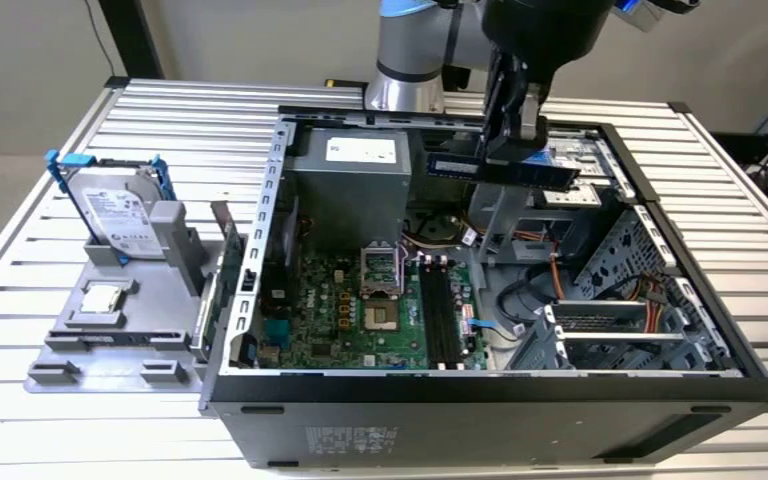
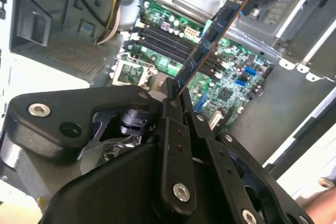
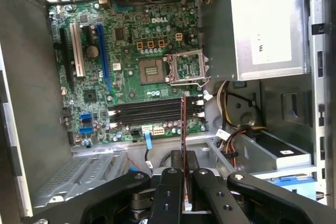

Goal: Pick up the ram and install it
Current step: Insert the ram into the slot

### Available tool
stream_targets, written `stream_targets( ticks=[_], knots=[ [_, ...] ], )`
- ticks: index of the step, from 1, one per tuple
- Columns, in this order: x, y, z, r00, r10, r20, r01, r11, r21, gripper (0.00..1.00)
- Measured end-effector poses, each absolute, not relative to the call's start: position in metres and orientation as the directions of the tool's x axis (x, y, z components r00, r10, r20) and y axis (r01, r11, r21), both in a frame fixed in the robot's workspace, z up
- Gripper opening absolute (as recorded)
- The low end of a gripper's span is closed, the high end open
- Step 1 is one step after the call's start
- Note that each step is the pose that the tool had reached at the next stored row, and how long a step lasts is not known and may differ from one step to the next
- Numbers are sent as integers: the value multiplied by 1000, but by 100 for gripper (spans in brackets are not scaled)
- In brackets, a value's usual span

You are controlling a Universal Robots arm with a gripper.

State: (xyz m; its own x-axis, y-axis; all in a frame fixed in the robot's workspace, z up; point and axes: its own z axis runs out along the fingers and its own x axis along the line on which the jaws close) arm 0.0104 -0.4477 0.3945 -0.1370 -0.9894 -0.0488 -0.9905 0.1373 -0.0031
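Counting: one ram (image 1: 544,176), one hand (image 1: 511,152), one arm (image 1: 404,60), one open case (image 1: 491,388), one hard drive (image 1: 124,215) in a blue bracket, one small square chip (image 1: 104,298). Drive and chip sit on a grey tray (image 1: 91,360) at the exterior view's left, just beside the case.

Bench (image 1: 77,440): ribbed metal slats. Pale wall behind.

Arm drops from the top centre of the exterior view, hand pointing down over the case's far side. Hand pressed onto the ram, pinching it. Ram lies level in the upper middle of that view, above the green board (image 1: 344,310) and apart from it. In both wrist views the ram (image 2: 210,38) (image 3: 183,129) juts from the fingers (image 3: 169,187) toward the black slots (image 3: 152,111).
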Motion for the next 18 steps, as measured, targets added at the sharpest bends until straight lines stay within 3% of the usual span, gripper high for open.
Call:
stream_targets(
  ticks=[18],
  knots=[
    [11,-441,394,-98,-994,-49,-995,98,-3,0]
  ],
)
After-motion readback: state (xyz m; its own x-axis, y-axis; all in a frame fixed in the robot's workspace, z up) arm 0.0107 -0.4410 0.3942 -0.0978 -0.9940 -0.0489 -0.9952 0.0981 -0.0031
